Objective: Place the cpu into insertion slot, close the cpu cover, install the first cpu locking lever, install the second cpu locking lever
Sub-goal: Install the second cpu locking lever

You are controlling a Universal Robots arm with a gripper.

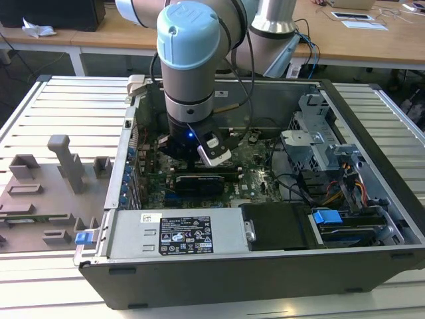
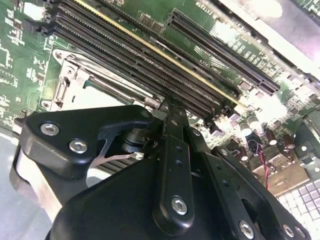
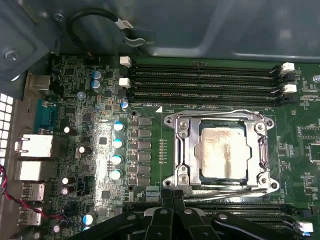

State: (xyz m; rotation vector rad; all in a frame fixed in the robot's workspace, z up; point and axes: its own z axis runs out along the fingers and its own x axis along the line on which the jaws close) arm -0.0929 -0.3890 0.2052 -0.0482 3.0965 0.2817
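Slatted tabletop (image 1: 60,100) carried the opened case, the gripper (image 1: 199,156) lowered inside. In the second wrist view, fingers (image 2: 172,145) were clenched together, nothing grasped. In the first wrist view, the cpu (image 3: 223,152) was seated under the cpu cover (image 3: 183,150), apparently closed to retain it.

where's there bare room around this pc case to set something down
Free: the slatted table at the exterior view's left, behind the grey fixtures. Also the power supply's flat top. Crowded: the motherboard under the gripper, and the cabled drive bay.
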